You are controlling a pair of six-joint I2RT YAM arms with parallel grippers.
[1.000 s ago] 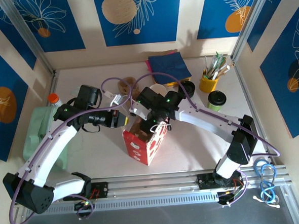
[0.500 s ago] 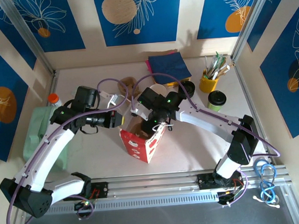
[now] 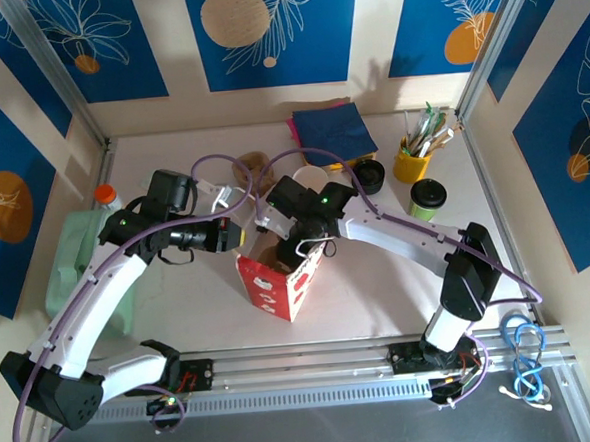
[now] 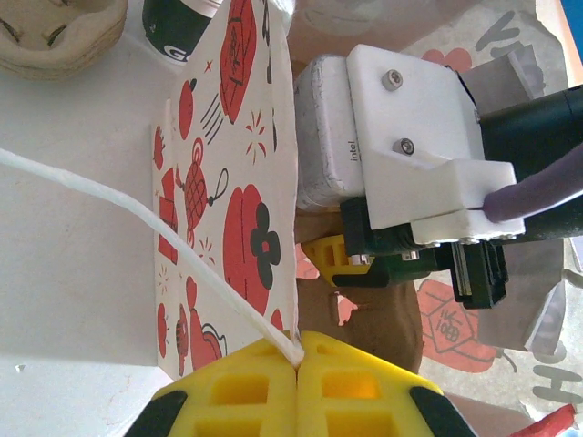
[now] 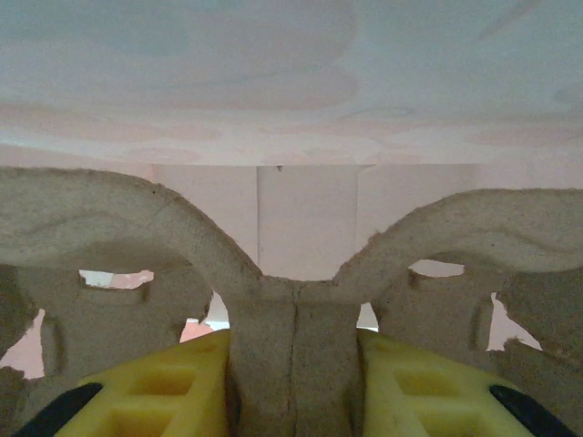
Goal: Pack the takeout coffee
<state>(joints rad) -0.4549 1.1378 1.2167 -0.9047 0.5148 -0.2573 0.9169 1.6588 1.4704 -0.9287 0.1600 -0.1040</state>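
A white table (image 3: 379,276) is walled in by blue leaf-printed panels (image 3: 263,33), and a red-and-white bag (image 3: 279,287) is stood open at its middle. The bag's white cord (image 4: 137,214) and top edge are clenched in the left gripper (image 4: 298,350), whose jaws are fully closed. By that pull one side wall is judged to be kept taut and the mouth spread, so that the other arm can be worked inside. The right gripper (image 5: 293,364) is lowered into the bag, and the middle ridge of a pulp carrier (image 5: 118,218) is seen pinched between its yellow fingers (image 5: 164,387). Both are pressed flat against the ridge, with the bag's pale inner wall behind. The carrier is probably being seated on the bag floor, so that a drink can later be held upright in it. The cup (image 3: 310,173) is not yet packed. It is left on the table behind the bag, partly hidden by the right arm, near the black lid (image 3: 370,174). Against the frame of a second ago, the bag's mouth is found drawn a little toward the left arm. The left gripper is pulled back slightly, and the right gripper is lowered a little.
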